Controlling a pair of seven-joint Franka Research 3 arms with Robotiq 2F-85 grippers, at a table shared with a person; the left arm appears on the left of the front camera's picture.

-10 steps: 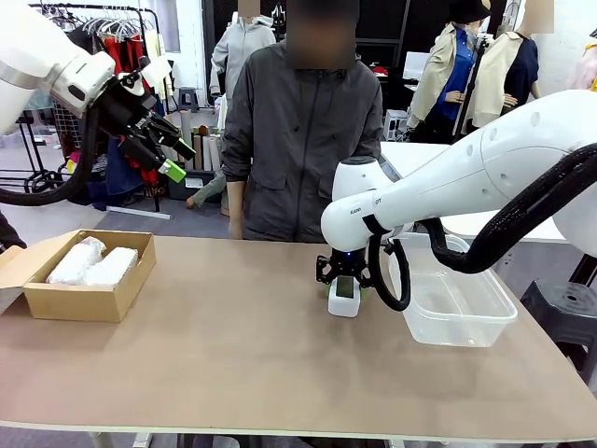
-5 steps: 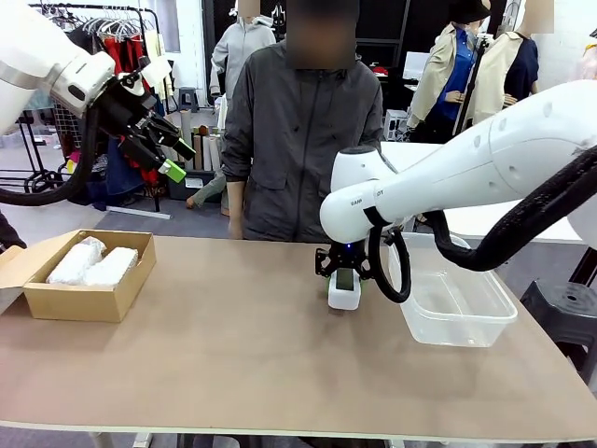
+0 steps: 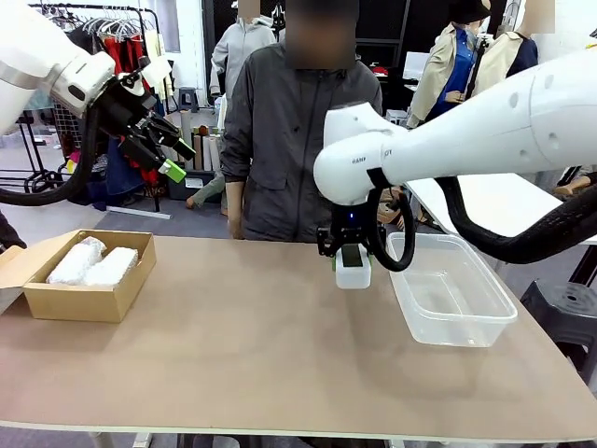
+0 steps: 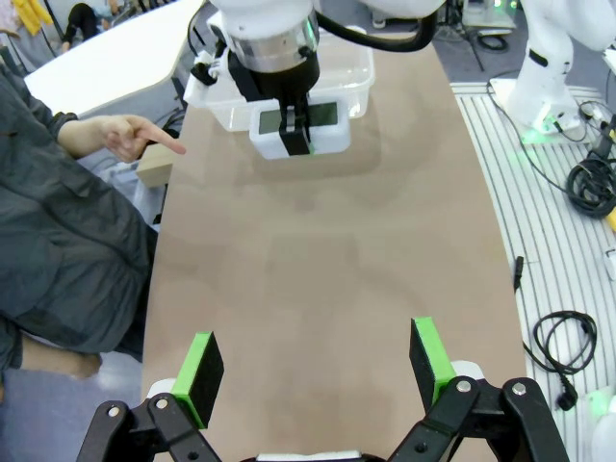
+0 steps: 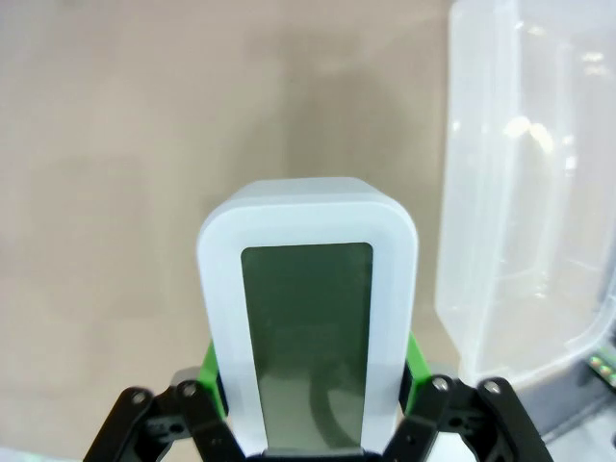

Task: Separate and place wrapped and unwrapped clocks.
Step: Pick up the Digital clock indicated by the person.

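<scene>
The unwrapped clock (image 3: 353, 273), white with a grey-green screen, hangs above the table, with my right gripper (image 3: 352, 262) shut on it just left of a clear plastic bin (image 3: 466, 327). Seen from the right wrist, the clock (image 5: 308, 318) stands upright between the green pads of the gripper (image 5: 310, 385). Two wrapped clocks (image 3: 75, 264) (image 3: 112, 266), white plastic bundles, lie side by side in a cardboard box (image 3: 84, 303) at the table's left. My left gripper (image 3: 160, 149) is raised high above that box, open and holding nothing. In its wrist view its fingers (image 4: 204, 371) stand wide apart, and the clock (image 4: 332, 125) shows far off.
A person in a grey jacket stands at the far edge, one hand (image 4: 125, 140) pointing over the table's side. The clear bin (image 5: 525, 192) holds nothing. Bare brown tabletop (image 3: 233, 355) lies between box and bin.
My right gripper has lifted the clock off the table and carried it up and slightly toward the bin. The left arm has not moved.
</scene>
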